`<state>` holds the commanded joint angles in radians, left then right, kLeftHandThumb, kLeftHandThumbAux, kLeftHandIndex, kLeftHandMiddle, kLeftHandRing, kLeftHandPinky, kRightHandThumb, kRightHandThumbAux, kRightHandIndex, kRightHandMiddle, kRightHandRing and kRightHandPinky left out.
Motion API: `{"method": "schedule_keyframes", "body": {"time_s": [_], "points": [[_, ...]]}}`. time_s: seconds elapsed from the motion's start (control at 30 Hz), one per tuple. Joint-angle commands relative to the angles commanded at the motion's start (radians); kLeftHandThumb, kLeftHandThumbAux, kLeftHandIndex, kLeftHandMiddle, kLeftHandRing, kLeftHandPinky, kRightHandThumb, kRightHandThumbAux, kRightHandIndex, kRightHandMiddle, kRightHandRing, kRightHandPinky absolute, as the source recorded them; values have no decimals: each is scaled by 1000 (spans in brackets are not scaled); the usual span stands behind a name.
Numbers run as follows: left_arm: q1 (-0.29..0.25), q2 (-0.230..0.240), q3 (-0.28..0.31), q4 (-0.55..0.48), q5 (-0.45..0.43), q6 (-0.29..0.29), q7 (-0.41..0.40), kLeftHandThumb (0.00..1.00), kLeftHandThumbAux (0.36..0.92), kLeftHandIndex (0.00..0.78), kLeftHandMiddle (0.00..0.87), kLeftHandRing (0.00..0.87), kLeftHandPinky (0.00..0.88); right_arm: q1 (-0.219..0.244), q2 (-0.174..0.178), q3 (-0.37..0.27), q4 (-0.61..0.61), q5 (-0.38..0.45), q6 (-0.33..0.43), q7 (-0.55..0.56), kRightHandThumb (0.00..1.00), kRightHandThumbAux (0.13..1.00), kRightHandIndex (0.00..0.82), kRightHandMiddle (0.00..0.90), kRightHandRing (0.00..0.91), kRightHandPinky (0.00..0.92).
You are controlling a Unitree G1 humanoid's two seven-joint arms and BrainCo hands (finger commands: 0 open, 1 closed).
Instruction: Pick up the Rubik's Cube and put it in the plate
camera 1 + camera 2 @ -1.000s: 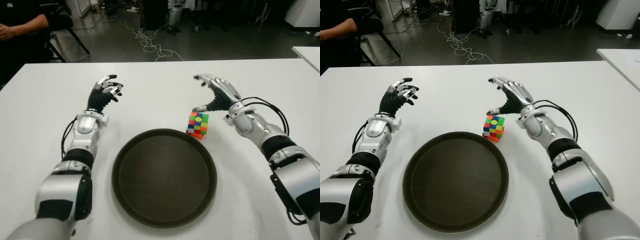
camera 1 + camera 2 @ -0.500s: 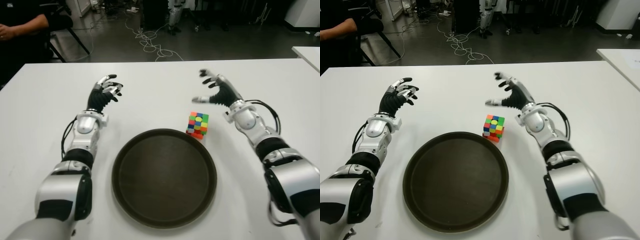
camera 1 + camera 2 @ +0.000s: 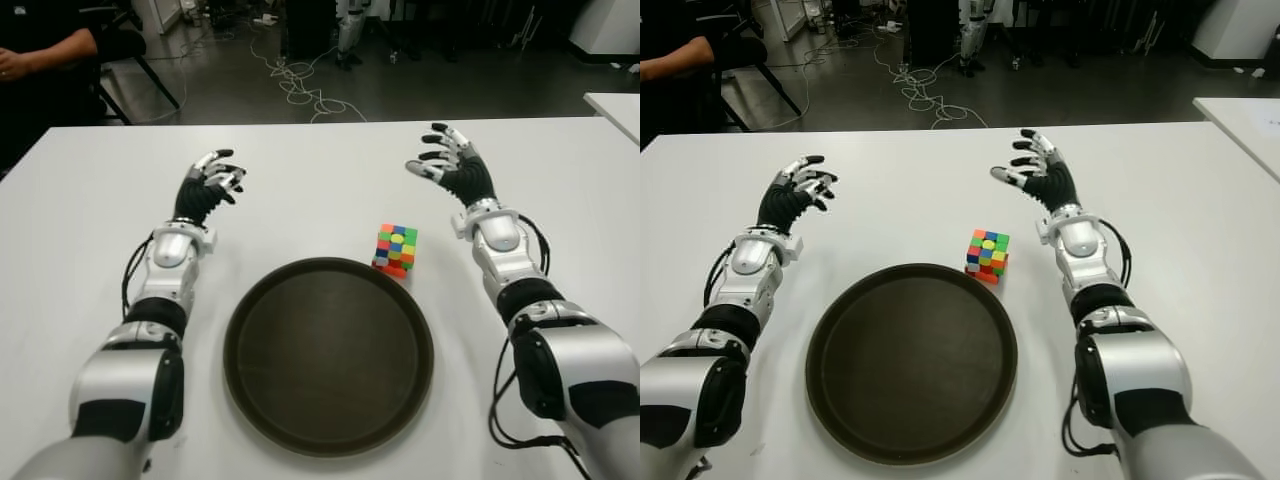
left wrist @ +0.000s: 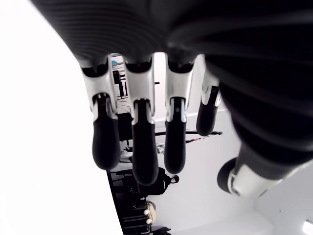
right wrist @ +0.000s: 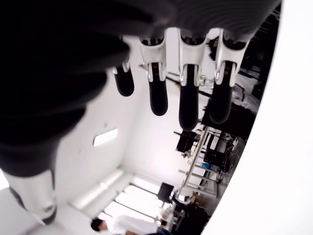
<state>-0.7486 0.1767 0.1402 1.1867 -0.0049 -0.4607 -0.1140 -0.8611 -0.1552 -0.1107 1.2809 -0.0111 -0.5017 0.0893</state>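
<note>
Rubik's Cube (image 3: 396, 249) sits on the table (image 3: 300, 170), touching the plate (image 3: 328, 355) rim. Your right hand (image 3: 452, 168) is wide, empty, beyond it. A low approach risks knocking the cube aside.

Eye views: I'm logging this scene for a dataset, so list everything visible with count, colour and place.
Multicoloured Rubik's Cube: one, on the table just beyond the plate's far right rim, held by neither hand.
Round dark brown plate: one, empty, centre of the table near the robot.
White table: one, under everything; the corner of a second white table shows at far right.
Cables: a tangle, pale, on the dark floor beyond the table.
Seated person: one, dark clothing, far left.
Left hand: silver and black, open, left of the plate.
Right hand: silver and black, open, beyond and right of the cube.
</note>
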Motion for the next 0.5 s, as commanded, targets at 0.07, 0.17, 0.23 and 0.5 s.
{"method": "schedule_keyframes", "body": {"time_s": [0.07,0.17,0.23,0.5], "points": [[1,0,-1,-1,1,0,1,318,644,217,395,488,557,-2,1,-13,-1,11,10,16,0,675,172,247,306,380],[2,0,-2,-2,2,1,4,314,644,216,395,490,549,-3,2,-23,-4,15,16,28,0,680,180,251,310,380],[2,0,-3,-2,4,1,7,313,644,216,398,493,549,-3,1,-26,-7,14,17,33,0,682,182,252,311,379],[1,-2,-6,-2,7,-1,14,322,642,219,404,499,558,-2,-10,-12,-15,-3,14,88,0,676,179,253,309,378]]}}
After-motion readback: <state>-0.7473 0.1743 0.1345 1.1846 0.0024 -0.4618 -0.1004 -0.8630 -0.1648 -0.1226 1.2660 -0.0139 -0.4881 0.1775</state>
